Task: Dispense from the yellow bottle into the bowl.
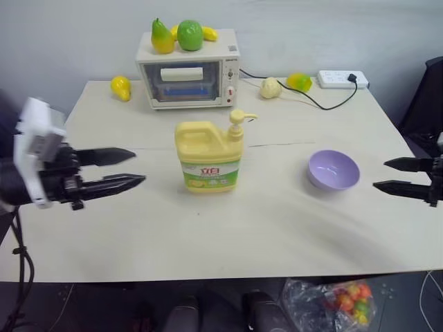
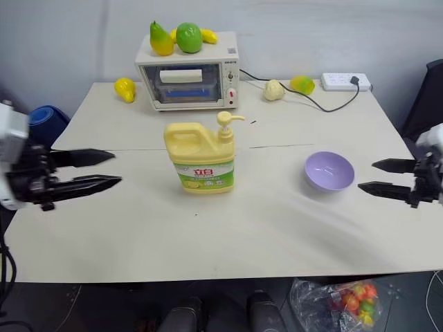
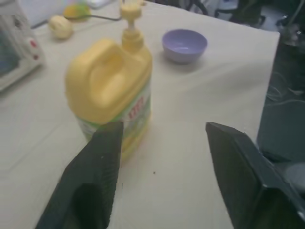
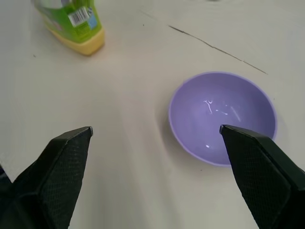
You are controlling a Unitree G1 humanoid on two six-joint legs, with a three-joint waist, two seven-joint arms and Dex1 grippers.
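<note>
the left pincer [image 1: 131,168] hangs over the table's [image 1: 228,228] left edge, its 2 black fingers spread with nothing between them, tips aimed inward across the table. the yellow bottle [image 1: 208,155] stands upright on the table just past those tips, apart from them, with its handle side toward this pincer and its pump nozzle [image 1: 240,119] pointing away from it toward the other arm. in the left wrist view the bottle [image 3: 110,90] sits ahead of the fingers, nearer to 1 of them, with the bowl [image 3: 184,45] farther on behind it.

beyond the bottle, at the far side of the table, a small white toaster oven [image 1: 188,72] carries toy fruits [image 1: 178,36] on its top. a yellow toy fruit [image 1: 121,87] lies beside it on the left pincer's side, 2 more pieces [image 1: 285,84] on the other side, and a white power strip [image 1: 342,79] with a black cable lies near the far corner.

the bowl [image 1: 333,169] rests on the table between the bottle and the right pincer [image 1: 384,174], near this pincer's tips but not touching. the right pincer is spread wide and empty, its tips aimed inward at the bowl. in the right wrist view the bowl [image 4: 222,117] lies ahead between the 2 fingers with thin streaks of clear liquid inside.
</note>
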